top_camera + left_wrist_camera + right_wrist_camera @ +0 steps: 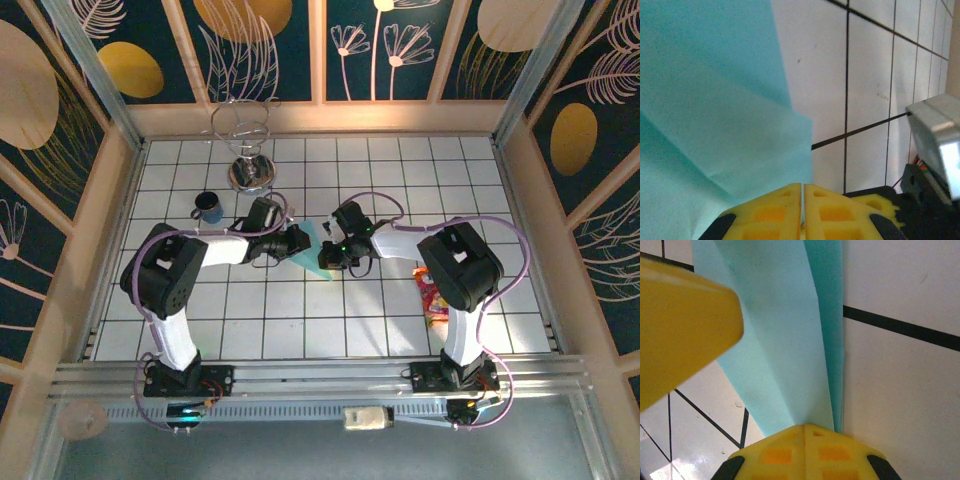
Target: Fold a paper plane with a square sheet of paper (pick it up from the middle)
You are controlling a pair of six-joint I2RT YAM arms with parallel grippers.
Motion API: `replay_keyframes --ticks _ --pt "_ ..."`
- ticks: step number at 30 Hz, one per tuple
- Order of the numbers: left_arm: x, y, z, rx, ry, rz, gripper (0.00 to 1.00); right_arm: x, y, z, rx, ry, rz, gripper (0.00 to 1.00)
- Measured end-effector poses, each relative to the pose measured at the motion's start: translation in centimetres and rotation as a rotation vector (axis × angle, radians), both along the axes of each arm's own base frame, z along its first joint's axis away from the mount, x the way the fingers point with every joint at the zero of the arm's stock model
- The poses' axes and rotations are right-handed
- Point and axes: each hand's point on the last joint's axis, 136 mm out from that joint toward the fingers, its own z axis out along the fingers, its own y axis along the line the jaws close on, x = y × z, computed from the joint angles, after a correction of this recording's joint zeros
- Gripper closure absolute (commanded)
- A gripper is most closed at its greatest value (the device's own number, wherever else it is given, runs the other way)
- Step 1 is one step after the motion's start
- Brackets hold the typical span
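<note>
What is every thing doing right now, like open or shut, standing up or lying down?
left gripper: shut on the blue paper.
right gripper: shut on the blue paper.
blue paper: folded into layers, pinched by both grippers.
mug: standing upright.
wire stand: standing upright.
snack packet: lying flat.

In the top view, the paper plane sits at frame centre over the worktop, with the left hand touching its left side and the right hand touching its right. A mug stands up-left of them, with a wire stand above it. A snack packet lies at lower right.
</note>
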Motion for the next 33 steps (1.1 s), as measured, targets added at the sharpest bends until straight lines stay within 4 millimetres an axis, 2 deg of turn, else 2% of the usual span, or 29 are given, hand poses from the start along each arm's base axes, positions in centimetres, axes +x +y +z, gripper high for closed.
replay_keyframes --ticks 14,25,33 --pt "-1.3 -1.5 -2.0 -0.009 0.054 -0.061 0.9 -0.1 0.0 -0.1 -0.013 0.015 0.001 1.0" --pt "0.7 -0.8 -2.4 0.078 0.097 -0.047 0.89 0.2 0.6 -0.3 -0.017 -0.001 0.022 1.0" --pt "3.9 2.0 -2.4 0.092 0.113 -0.02 0.87 0.7 1.1 -0.4 -0.017 -0.026 0.028 1.0"
